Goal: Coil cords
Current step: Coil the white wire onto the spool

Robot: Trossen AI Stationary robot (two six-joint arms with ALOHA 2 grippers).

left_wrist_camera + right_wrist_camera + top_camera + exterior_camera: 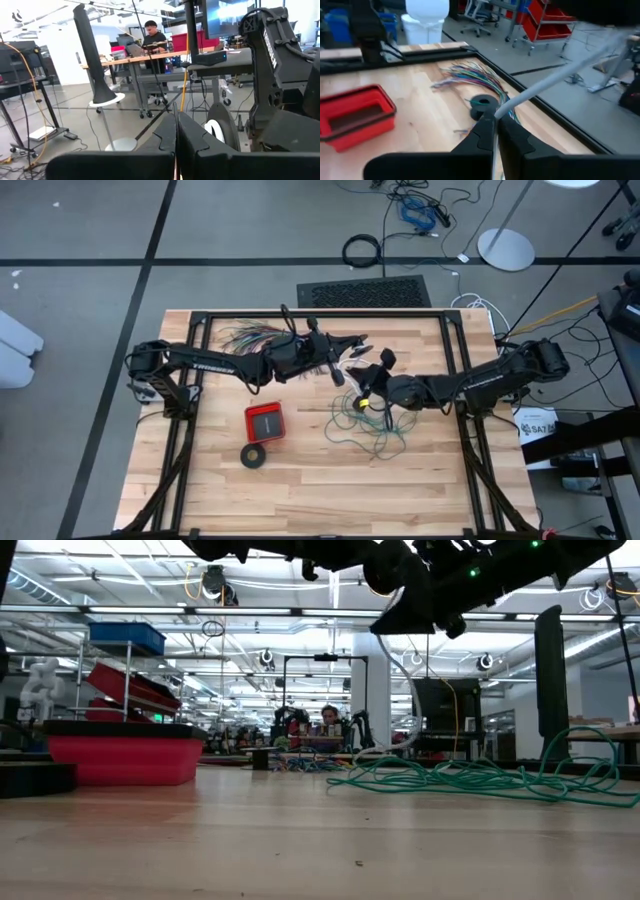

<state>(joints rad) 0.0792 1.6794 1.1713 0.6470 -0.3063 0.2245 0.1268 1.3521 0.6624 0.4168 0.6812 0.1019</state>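
Between the two arms: I hold the white cord (555, 75) raised off the surface (300, 490); it runs away from the right end effector (495, 122).
Right end effector: fingers fully together, pinching the white cord at their tips.
Left end effector (176, 131): fingers fully together, pointed out into the room; I cannot tell whether it holds anything.
Teal wire (365, 425): loose tangle lying on the wood just below and beside my right end effector, not yet coiled.
Step advice: I judge I should keep the pinch firm and lead the cord round in even loops, without dragging the teal tangle along.
Other items: red tray (265, 421) and black ring (253, 455) well to the left-arm side; many-coloured wires (245, 337) near the left arm.
Room: open workshop, benches, a person (155, 40) standing far off.
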